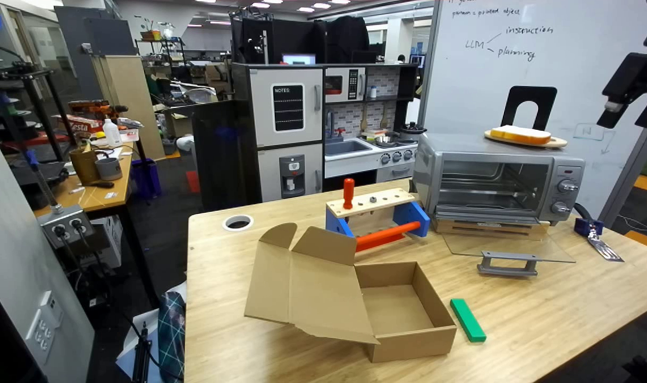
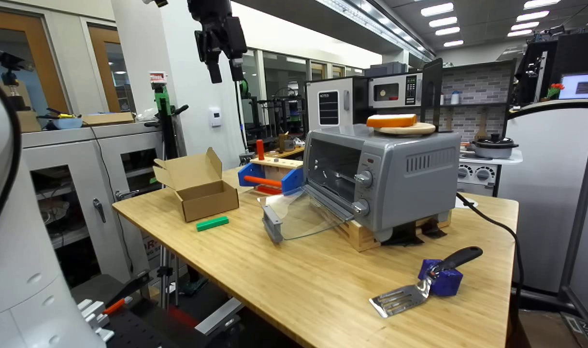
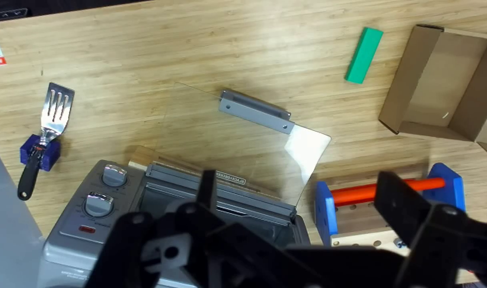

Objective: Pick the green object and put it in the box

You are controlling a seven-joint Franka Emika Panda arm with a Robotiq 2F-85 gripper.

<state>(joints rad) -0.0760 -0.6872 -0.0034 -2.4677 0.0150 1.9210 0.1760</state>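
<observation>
The green object [image 1: 468,320] lies flat on the wooden table, beside the box and a short gap away from it. It also shows as a green stick [image 2: 212,223] in an exterior view, and in the wrist view the green object [image 3: 364,56] is near the top. The box [image 1: 413,346] is brown cardboard, its lid folded back; the wrist view has only part of the box [image 3: 405,84] at the right edge. High above the table hangs my black gripper [image 2: 226,76], well away from both. Its fingers are wide apart in the wrist view, and the gripper [image 3: 297,178] has nothing between them.
A silver toaster oven [image 1: 506,186] has its glass door lowered over the table; bread [image 1: 520,134] rests on a board on top. Behind the box stands a blue-sided toy bench [image 2: 292,181] with an orange-red bar. A spatula [image 3: 57,108] leans on a purple block.
</observation>
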